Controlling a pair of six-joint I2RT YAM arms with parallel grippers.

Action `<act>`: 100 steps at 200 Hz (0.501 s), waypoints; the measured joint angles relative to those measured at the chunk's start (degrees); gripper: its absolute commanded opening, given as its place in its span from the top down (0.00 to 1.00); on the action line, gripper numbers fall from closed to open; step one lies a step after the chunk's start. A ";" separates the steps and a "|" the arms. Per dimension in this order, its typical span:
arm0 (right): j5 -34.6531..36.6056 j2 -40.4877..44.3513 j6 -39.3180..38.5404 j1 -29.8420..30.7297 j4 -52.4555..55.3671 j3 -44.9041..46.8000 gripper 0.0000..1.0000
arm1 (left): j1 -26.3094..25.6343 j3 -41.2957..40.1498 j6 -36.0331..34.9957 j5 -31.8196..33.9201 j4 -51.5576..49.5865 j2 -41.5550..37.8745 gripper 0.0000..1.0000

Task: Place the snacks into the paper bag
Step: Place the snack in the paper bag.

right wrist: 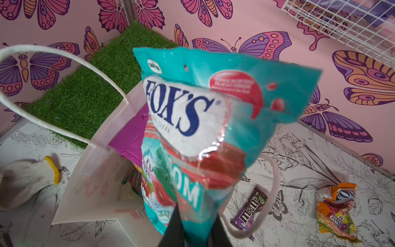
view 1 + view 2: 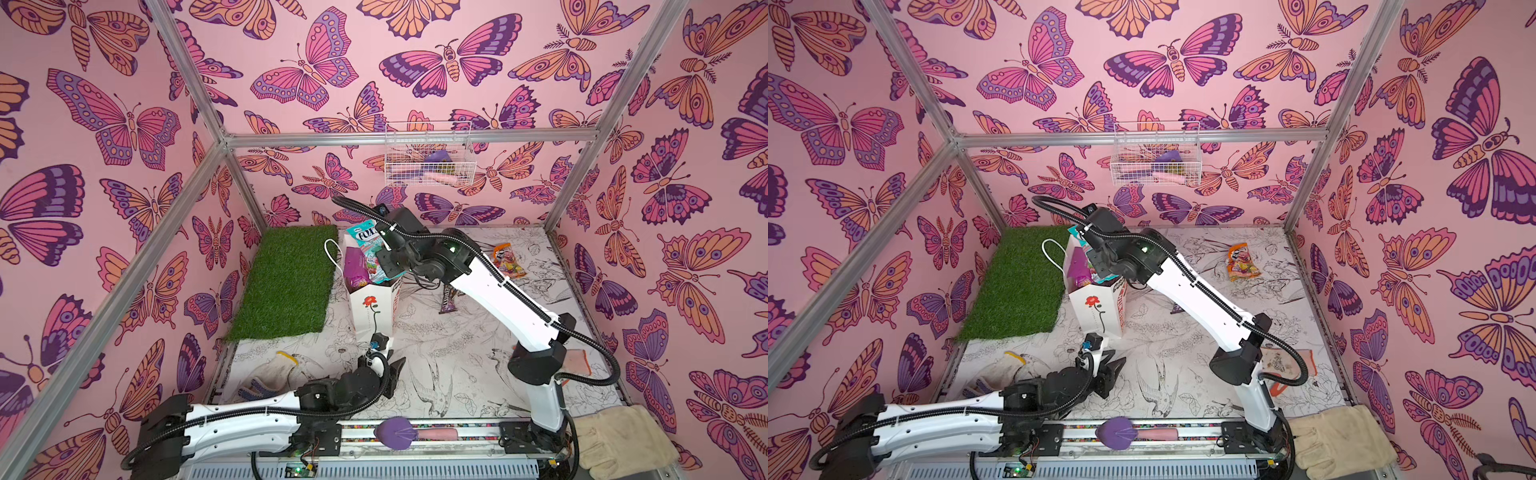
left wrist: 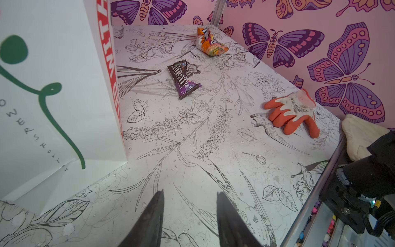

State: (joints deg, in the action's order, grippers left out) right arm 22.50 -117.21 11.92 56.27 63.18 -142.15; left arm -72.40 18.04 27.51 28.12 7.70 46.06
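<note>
The right gripper (image 1: 195, 226) is clamped on one end of the teal FOX'S packet (image 1: 192, 119), which reaches away from its fingertips over the open mouth of the paper bag (image 1: 96, 181). In a top view the right gripper sits at the bag's upper rim, with the packet's far end poking past the opposite edge; whether the packet touches the paper cannot be told. Just beyond the right gripper, inside the bag, a purple packet (image 1: 130, 136) stands against the wall, and more wrappers lie deeper down. Beside and below this gripper, outside the bag, the brown bar wrapper (image 1: 250, 211) lies flat on the counter (image 3: 213, 149). The orange packet (image 1: 335, 209) lies farther out the same way, apart from the wrapper. The left gripper (image 3: 190, 194) hangs low over the counter with its jaws apart and nothing between them. The bag's printed front stands close ahead of it to one side, upright. Straight ahead of its fingertips and well off lies the brown bar wrapper, with the orange packet beyond it. An orange glove (image 3: 292, 113) rests off to the other side.
</note>
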 measured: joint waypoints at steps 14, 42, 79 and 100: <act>0.02 -0.26 -0.02 0.00 0.20 0.00 0.93 | 0.00 0.00 0.00 0.00 0.00 0.00 0.57; 0.04 -0.87 -0.28 0.00 0.44 -0.13 0.93 | 0.00 0.00 0.00 0.00 0.00 0.00 0.57; 0.04 -1.88 -0.46 0.00 0.55 -0.33 0.93 | 0.00 -0.04 0.00 0.00 0.02 -0.37 0.57; 0.02 -2.25 -0.68 0.00 0.57 -0.33 0.93 | 0.00 -0.04 0.02 0.00 0.00 -0.37 0.57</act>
State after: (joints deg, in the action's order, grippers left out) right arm 22.52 -119.46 11.25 56.27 63.75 -142.47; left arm -72.40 18.00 27.53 28.12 7.70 45.69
